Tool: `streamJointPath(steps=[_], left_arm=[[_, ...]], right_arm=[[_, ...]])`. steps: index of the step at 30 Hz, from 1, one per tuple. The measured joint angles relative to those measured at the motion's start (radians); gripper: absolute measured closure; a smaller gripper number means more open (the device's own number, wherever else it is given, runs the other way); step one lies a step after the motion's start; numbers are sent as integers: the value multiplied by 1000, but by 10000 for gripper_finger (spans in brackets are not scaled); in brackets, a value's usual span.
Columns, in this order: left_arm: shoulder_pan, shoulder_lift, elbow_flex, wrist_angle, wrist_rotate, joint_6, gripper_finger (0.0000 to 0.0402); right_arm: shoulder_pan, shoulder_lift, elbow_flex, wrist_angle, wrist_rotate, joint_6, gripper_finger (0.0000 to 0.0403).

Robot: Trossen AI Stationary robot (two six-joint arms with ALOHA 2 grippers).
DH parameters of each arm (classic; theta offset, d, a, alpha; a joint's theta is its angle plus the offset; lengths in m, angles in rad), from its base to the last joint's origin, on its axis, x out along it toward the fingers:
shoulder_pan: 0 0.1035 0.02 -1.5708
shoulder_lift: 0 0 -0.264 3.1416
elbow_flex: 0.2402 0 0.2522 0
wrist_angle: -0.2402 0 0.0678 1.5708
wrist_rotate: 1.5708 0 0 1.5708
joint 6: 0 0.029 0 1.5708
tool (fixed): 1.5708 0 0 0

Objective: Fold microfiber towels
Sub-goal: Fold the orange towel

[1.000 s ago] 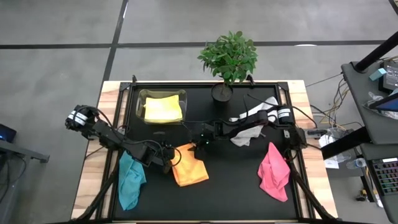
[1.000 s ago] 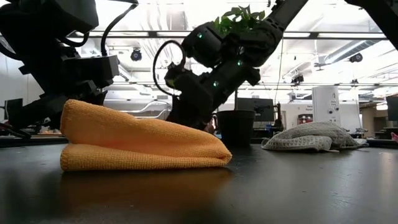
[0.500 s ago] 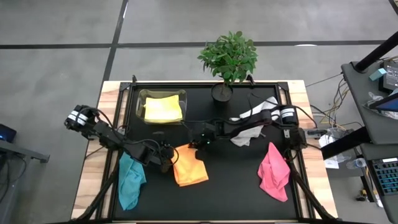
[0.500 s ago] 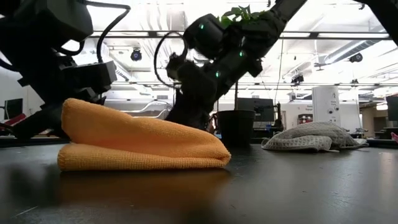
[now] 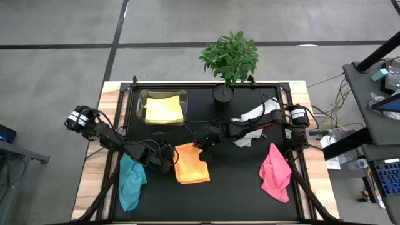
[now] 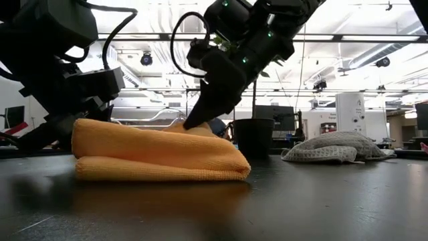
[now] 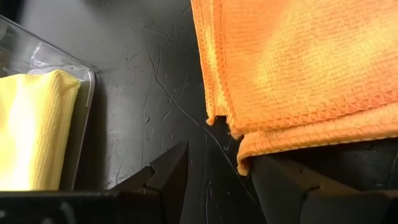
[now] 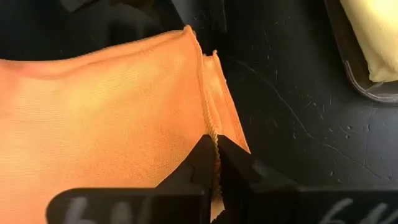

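We see the right gripper (image 8: pixel 215 163) pinched fully closed on the edge of the orange towel (image 5: pixel 191 164), a thin bit of hem caught between its fingertips (image 8: pixel 204 154); in the low view it comes down onto the top of the folded orange stack (image 6: pixel 160 155) at the far side. The left gripper (image 7: pixel 214 177) sits on the opposite side of the same towel, jaws partly apart with nothing between them; one corner of the orange cloth (image 7: pixel 298 74) lies just beyond the tips, overlapping one finger (image 7: pixel 292 180), but we can't tell if it touches. The towel lies folded double on the black mat (image 5: pixel 237 181), between the two claws. To the left of the left claw lies the teal towel (image 5: pixel 130 181), crumpled at the mat's edge. The yellow towel (image 5: pixel 164 110) sits folded in the clear plastic box (image 5: pixel 142 100), just past both claws. The white-grey towel (image 5: pixel 253 119) is bunched under the right arm, behind its claw, and the pink towel (image 5: pixel 275 172) lies well apart on that arm's side. A potted plant (image 5: pixel 229 59) stands at the far edge.
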Motion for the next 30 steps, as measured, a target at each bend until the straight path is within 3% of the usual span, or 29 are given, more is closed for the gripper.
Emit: streamJointPath(steps=[7, 14, 21, 30], left_arm=[[0, 0, -1, 0, 0, 0, 247], [0, 0, -10, 15, -19, 1, 247], [0, -5, 19, 9, -20, 2, 247], [-1, -26, 130, -106, -21, 3, 247]], right_arm=[[0, 9, -36, 16, 102, -21, 394], [-2, 9, -69, 115, 91, -7, 391], [-2, -1, -62, 30, 94, 18, 340], [41, -151, -69, -103, 96, 155, 286]])
